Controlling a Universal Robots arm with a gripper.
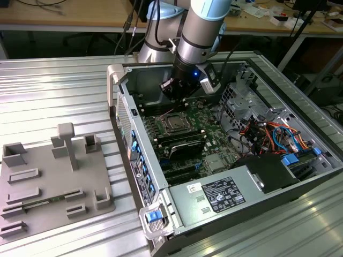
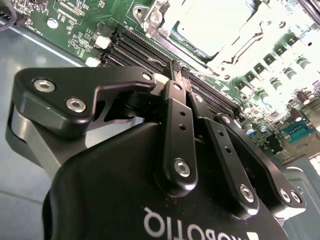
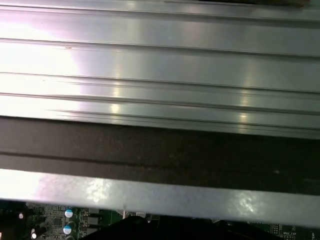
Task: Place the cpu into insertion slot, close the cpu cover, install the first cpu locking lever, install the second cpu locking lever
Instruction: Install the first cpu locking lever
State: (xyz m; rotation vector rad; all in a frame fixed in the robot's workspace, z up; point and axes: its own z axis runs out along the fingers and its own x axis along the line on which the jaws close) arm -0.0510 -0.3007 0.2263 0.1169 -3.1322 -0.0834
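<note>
Gripper hovers above board, fingers pressed together, empty — slot just below, toward exterior view's front, cpu seated, cover down.

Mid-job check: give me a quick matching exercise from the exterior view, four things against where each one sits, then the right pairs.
Things:
1. tool
2. insertion slot
3. grey fixture tray
4. power supply box

Places:
A. outside the case, on the table at the exterior view's left
B. on the green motherboard, with the cpu cover down over the chip
C. above the board, close over the socket area
D. at the near end of the open case

Pairs: 1-C, 2-B, 3-A, 4-D
</note>
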